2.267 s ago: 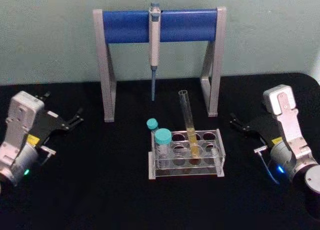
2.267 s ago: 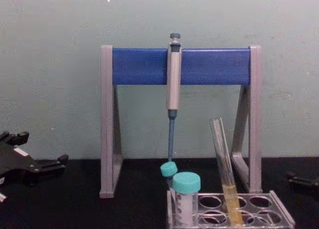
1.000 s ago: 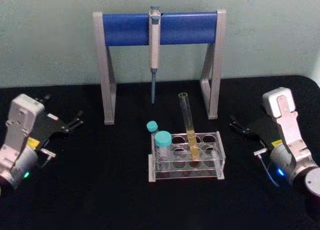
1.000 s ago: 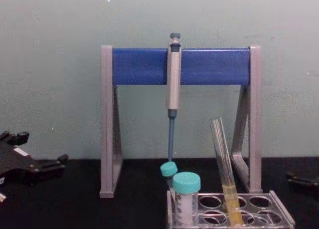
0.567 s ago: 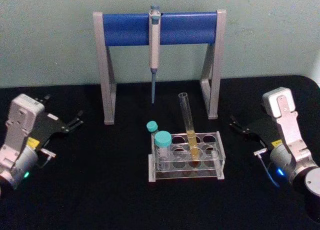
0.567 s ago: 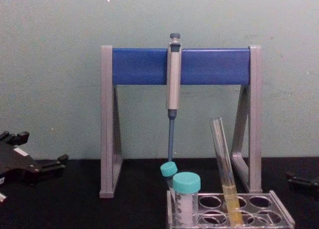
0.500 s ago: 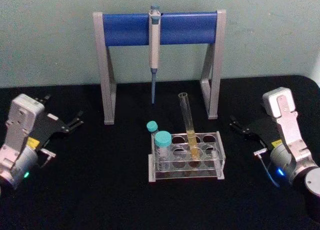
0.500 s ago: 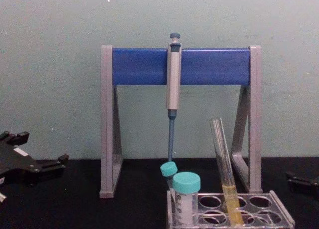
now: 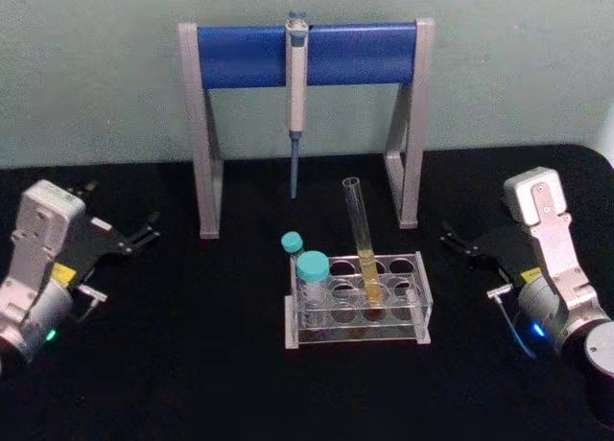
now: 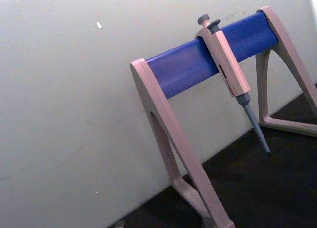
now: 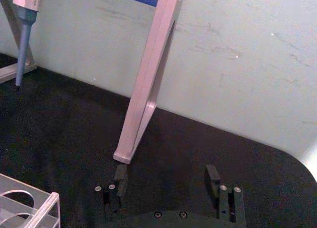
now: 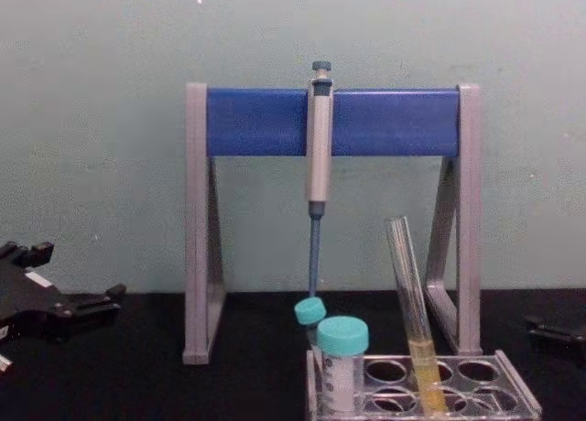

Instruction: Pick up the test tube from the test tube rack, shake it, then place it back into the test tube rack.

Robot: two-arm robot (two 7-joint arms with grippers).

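The tube (image 9: 362,240) is stood in the rack (image 9: 357,299), leaning a little, top end up. The right gripper (image 9: 459,240), fingers spread apart, is placed nearer. The left gripper (image 9: 142,232), also spread apart, is parked farther off.

Head view high, looking down; chest view low, level; both share pipette stand (image 9: 305,53).

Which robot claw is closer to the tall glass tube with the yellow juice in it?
Right. The right gripper sits just beside the test tube; the left gripper is farther away, past the teal-capped tubes.
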